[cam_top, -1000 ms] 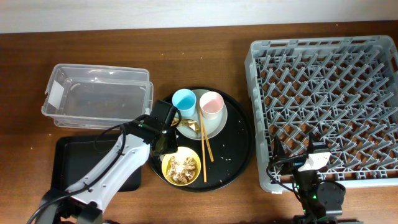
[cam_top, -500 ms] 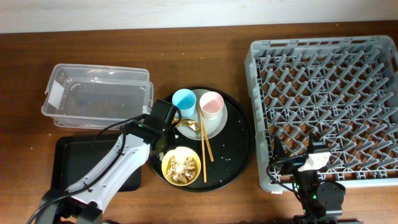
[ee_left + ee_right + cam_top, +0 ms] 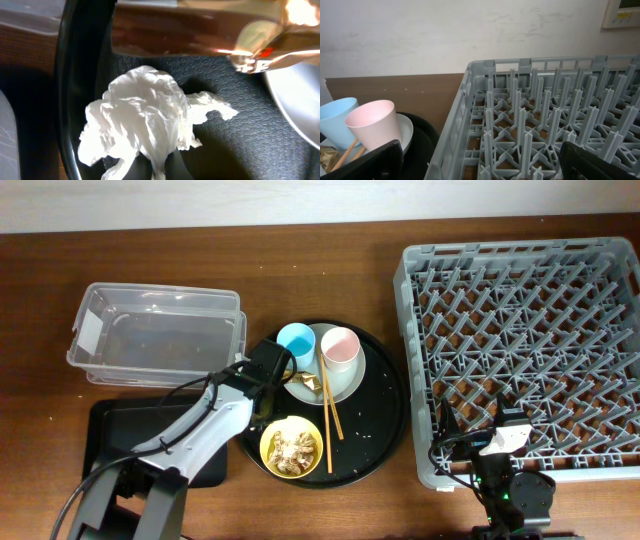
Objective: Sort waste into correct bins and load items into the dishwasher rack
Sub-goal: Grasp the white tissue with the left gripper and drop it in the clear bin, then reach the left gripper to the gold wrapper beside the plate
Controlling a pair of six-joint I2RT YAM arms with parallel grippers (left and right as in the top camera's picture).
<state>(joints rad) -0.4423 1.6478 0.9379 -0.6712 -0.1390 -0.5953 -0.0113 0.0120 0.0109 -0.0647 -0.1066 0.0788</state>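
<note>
The left end effector (image 3: 268, 375) hangs over the near-left part of the round black tray (image 3: 382, 415). In its wrist view the crumpled white tissue (image 3: 145, 120) lies straight ahead of it on the tray floor, close to the tray's rim. The tissue's lower end narrows toward a dark finger at the bottom edge. The fingers are pressed shut on the tissue.

Just to this end effector's right sits the small gold-brown wrapper (image 3: 303, 382) on the pale round plate (image 3: 348, 383). The light-blue cup (image 3: 295, 340) and the pink cup (image 3: 339, 348) stand side by side just beyond the wrapper. Two wooden chopsticks (image 3: 329, 408) run from the plate onto the tray floor. Near its wrist is the yellow bowl (image 3: 267, 450), which holds tan food scraps (image 3: 292, 448). To its left the clear plastic tub (image 3: 84, 308) and the shallow black rectangular tray (image 3: 105, 435) rest on the bench (image 3: 330, 270).

The right end effector (image 3: 480, 167) stays low at the near-left corner of the grey dishwasher rack (image 3: 520, 330), fingers spread wide and holding nothing. The rack's pegs stand directly ahead of it, and the two cups show off to its left.
</note>
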